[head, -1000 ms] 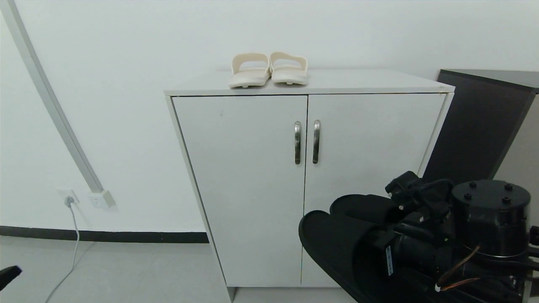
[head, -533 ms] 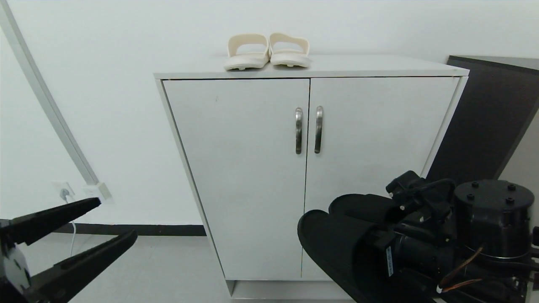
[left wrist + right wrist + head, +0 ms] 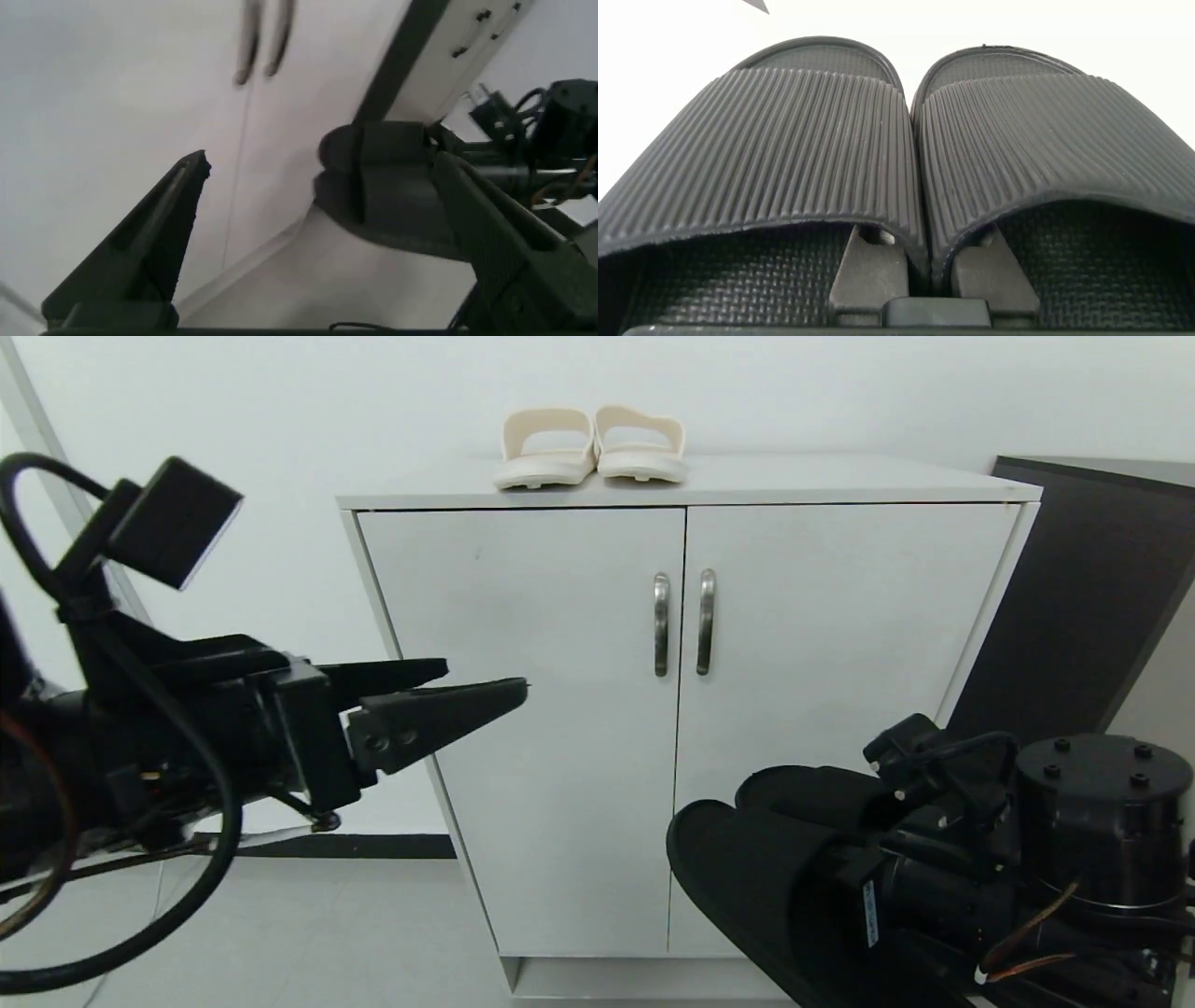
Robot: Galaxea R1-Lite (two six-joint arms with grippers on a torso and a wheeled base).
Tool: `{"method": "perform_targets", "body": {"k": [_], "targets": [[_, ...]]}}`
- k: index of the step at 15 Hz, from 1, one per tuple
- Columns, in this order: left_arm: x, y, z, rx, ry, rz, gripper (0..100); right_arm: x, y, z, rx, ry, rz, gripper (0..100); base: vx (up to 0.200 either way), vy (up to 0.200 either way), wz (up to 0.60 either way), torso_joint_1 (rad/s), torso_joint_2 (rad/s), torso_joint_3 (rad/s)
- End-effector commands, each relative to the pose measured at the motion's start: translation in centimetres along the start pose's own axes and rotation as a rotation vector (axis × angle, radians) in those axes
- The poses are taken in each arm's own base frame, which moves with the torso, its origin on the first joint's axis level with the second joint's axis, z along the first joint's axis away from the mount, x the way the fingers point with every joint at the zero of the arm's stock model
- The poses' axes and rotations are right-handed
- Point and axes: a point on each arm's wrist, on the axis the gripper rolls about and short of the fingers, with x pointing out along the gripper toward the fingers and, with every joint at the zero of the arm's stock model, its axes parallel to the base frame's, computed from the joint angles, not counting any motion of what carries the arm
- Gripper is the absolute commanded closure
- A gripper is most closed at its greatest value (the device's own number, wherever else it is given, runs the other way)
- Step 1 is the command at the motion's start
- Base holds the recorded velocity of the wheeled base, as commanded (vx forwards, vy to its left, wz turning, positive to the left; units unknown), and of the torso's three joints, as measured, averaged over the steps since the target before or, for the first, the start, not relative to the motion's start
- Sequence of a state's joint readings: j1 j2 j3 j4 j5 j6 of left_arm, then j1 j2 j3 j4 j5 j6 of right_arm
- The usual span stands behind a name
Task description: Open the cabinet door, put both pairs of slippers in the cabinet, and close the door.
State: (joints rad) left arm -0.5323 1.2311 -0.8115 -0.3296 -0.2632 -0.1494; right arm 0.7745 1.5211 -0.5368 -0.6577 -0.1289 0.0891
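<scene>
While the cabinet doors (image 3: 523,709) stand shut with the cream slippers (image 3: 590,448) on top, I log right gripper (image 3: 926,266) clamping the black slippers (image 3: 756,868), left gripper (image 3: 485,674) spread empty, both pairs unstowed.

Both doors of the cabinet (image 3: 551,756) are shut, so you have no way inside. Its two handles (image 3: 661,623) stand just beside each other at the meeting edges, with open air before them. The black slippers (image 3: 756,859) in the right gripper (image 3: 932,280) hang before the right door's lower part. A dark panel (image 3: 1074,607) stands just beside the right side, and bare wall flanks the left.
</scene>
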Motion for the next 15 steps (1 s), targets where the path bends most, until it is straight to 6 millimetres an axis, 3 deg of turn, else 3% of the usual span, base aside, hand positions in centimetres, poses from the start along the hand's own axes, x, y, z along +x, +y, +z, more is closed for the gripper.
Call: {"method": "perform_targets", "body": {"k": [1,4,9,15], "targets": [[4.2,0.0,0.1,-0.004,0.041,-0.042,0,0.1,0.0,0.0,0.000,0.000,-0.001,100,0.000,0.000,0.00,0.000,0.00,0.000],[7.1,-0.8,0.8,0.006,0.007,-0.128,0,0.2,-0.3,0.2,0.005,-0.005,0.006,100,0.000,0.000,0.00,0.000,0.00,0.000],[12.1,-0.2,0.5,-0.065,0.049,-0.256,0,0.2,-0.4,0.3,0.006,-0.006,0.021,100,0.000,0.000,0.00,0.000,0.00,0.000],[16.8,0.4,1.4,-0.133,0.035,-0.317,0,0.2,-0.4,0.4,0.006,-0.009,0.024,100,0.000,0.000,0.00,0.000,0.00,0.000]]}}
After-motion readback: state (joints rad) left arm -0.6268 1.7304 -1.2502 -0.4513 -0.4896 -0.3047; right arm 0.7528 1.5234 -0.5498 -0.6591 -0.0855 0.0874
